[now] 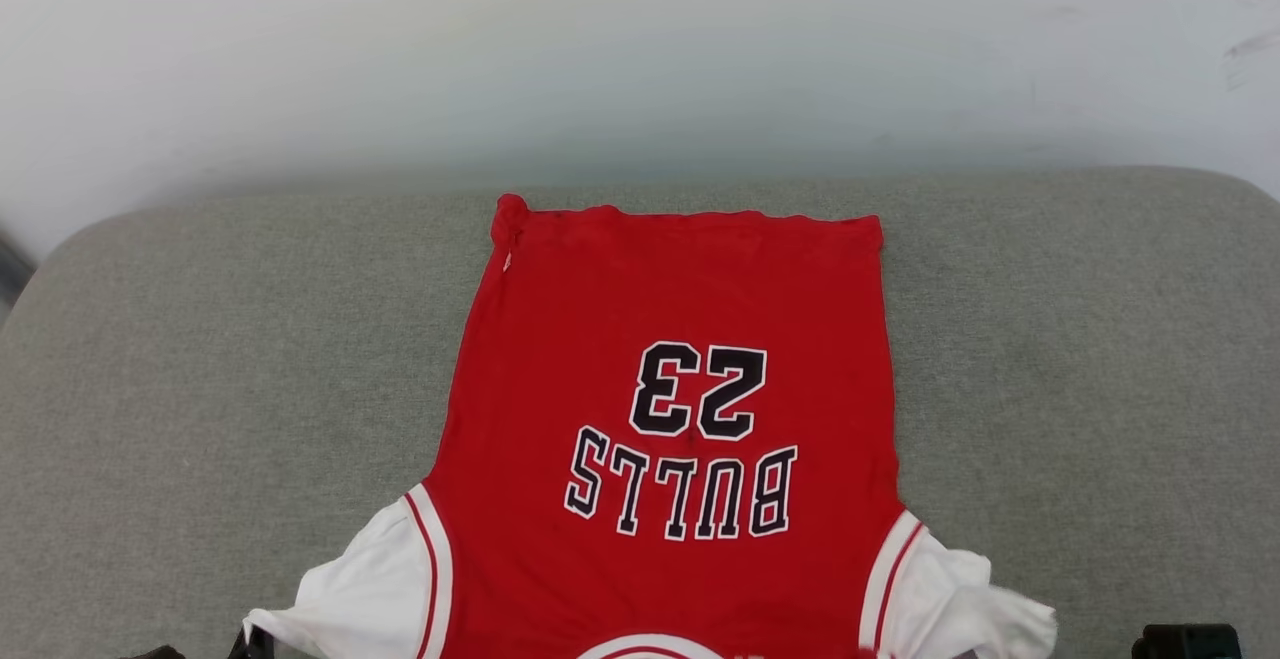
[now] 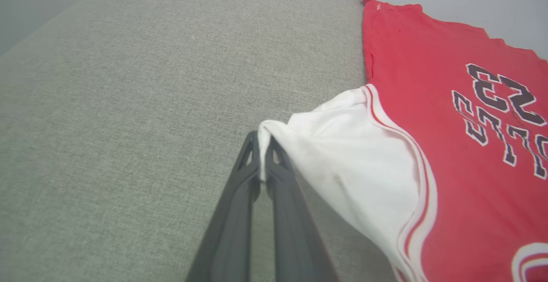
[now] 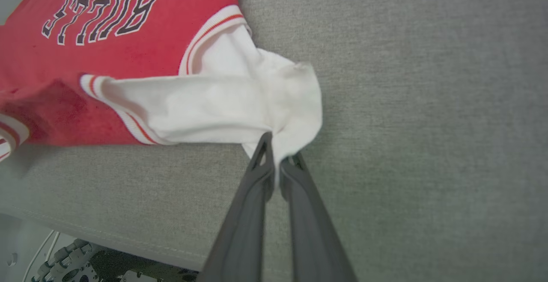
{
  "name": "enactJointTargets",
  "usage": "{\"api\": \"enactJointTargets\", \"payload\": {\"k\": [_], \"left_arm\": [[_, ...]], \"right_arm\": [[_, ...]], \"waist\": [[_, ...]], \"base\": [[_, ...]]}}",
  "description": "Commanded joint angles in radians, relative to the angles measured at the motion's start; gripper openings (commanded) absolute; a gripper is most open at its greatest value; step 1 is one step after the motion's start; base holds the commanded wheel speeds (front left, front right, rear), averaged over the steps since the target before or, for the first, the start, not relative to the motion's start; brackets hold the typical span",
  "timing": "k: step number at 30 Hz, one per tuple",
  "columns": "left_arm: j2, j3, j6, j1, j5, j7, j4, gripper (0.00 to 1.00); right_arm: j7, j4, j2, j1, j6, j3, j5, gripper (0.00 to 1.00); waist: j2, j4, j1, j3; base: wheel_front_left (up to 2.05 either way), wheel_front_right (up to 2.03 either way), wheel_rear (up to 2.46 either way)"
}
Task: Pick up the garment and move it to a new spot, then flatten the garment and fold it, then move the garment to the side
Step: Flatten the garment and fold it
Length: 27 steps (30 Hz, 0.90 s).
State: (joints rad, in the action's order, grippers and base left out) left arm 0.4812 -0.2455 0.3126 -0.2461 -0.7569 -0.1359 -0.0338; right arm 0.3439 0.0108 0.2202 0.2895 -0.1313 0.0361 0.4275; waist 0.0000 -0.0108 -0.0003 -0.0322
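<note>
The tabletop [image 1: 200,359] is covered in grey woven cloth, with rounded far corners and a stitched near edge. One shirt [image 1: 680,289] lies on it, print up, its red body flat and its hem at the end farthest from both grippers. The left gripper [image 2: 262,138] pinches the rim of one white sleeve, which rises slightly off the cloth at its tips. Bare grey cloth spreads beyond it and on its outer side. The right gripper [image 3: 278,158] is closed on the bunched other sleeve, with bare cloth just outside it.
</note>
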Motion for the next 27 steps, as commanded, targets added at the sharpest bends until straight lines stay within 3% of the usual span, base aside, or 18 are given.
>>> {"api": "enactJointTargets", "payload": {"k": [1, 9, 17, 22, 27], "left_arm": [[-0.003, -0.003, 0.007, -0.002, 0.009, 0.0, 0.007, 0.0], [-0.009, -0.031, 0.01, 0.059, 0.043, -0.008, 0.063, 0.0], [-0.02, -0.053, 0.03, 0.167, 0.096, -0.017, 0.179, 0.0], [-0.051, -0.092, 0.02, 0.271, 0.139, -0.035, 0.219, 0.0], [-0.092, -0.127, -0.003, 0.355, 0.165, -0.064, 0.217, 0.0]], "right_arm": [[0.005, -0.017, -0.002, 0.009, 0.001, -0.009, -0.007, 1.0], [-0.031, -0.105, -0.033, -0.08, 0.001, -0.126, -0.016, 1.0], [-0.021, 0.006, 0.026, -0.425, 0.001, -0.217, 0.023, 1.0], [0.095, 0.126, 0.108, -0.681, 0.001, -0.23, 0.063, 1.0], [0.284, 0.227, 0.176, -0.903, 0.001, -0.208, 0.074, 1.0]], "waist": [[0.0, 0.003, 0.0003, -0.006], [0.0, 0.015, 0.0003, -0.058], [0.0, 0.053, 0.0003, -0.22], [0.0, 0.116, 0.0003, -0.347], [0.0, 0.172, 0.0003, -0.441]], "base": [[0.0, 0.0, 0.0], [0.0, 0.0, 0.0], [0.0, 0.0, 0.0], [0.0, 0.0, 0.0], [0.0, 0.0, 0.0]]}}
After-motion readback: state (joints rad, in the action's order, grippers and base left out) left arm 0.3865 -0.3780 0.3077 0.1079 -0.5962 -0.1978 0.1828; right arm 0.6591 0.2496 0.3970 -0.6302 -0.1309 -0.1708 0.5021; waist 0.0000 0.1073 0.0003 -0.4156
